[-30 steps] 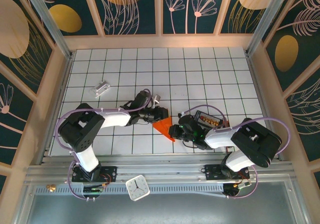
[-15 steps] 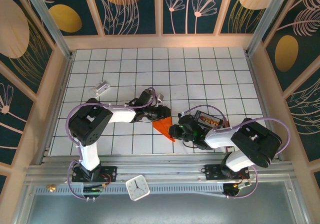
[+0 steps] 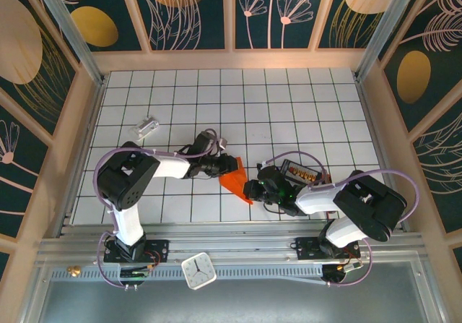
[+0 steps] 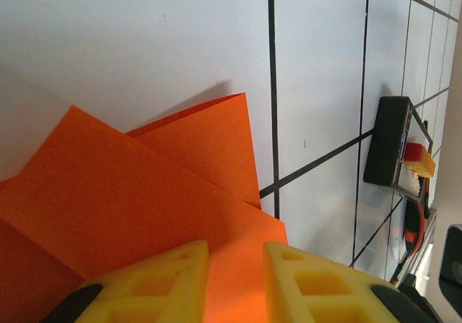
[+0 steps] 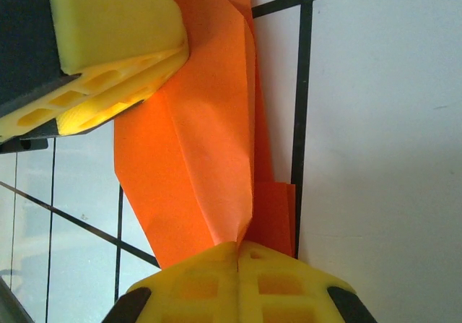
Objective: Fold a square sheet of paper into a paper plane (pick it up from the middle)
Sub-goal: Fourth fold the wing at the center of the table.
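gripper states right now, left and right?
Left gripper: narrowly open above the orange paper, no grip visible.
Right gripper: shut on the orange paper.

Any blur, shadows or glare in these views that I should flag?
Top external: evenly lit and sharp, with the orange paper clearly outlined. Left wrist: the left gripper has soft-looking yellow fingers at close range, and the paper casts a soft shadow on the white table. Right wrist: the paper creases are crisp and the right gripper is slightly soft.

L gripper (image 3: 234, 167) backs off slightly toward L, jaws a bit narrower, L arm elbow tucked inward, orange paper sheet (image 3: 236, 183) edge lifted slightly
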Controlling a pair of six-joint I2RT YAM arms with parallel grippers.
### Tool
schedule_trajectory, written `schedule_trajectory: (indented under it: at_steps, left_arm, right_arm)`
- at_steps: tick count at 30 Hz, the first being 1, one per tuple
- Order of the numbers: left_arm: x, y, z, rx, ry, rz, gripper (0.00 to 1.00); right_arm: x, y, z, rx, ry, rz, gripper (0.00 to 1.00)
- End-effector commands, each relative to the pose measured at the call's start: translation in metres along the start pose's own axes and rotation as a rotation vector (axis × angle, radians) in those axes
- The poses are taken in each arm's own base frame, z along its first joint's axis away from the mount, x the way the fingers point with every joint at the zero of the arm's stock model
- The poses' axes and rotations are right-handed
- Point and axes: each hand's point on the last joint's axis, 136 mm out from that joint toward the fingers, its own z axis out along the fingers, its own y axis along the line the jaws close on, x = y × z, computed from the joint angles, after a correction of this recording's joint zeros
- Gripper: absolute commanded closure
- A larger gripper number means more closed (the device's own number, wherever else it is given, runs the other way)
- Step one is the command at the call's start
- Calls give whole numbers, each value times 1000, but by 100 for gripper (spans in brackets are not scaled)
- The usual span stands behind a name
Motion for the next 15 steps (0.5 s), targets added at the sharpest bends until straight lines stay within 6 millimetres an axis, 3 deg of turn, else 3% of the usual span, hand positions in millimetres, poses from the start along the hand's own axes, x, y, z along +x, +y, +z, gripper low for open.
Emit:
schedule_trajectory:
  at_steps: [1, 9, 15]
  left_arm:
    - [-6, 14, -10, -38, -33, -10, 72]
    - [-14, -31, -19, 116, -49, 42, 67]
    - [-11, -23, -8, 95, -15, 25, 67]
  right_arm:
    - [24, -33, -1, 126, 76, -8, 98]
    - [24, -34, 0, 132, 80, -8, 98]
    - [24, -34, 0, 133, 79, -6, 98]
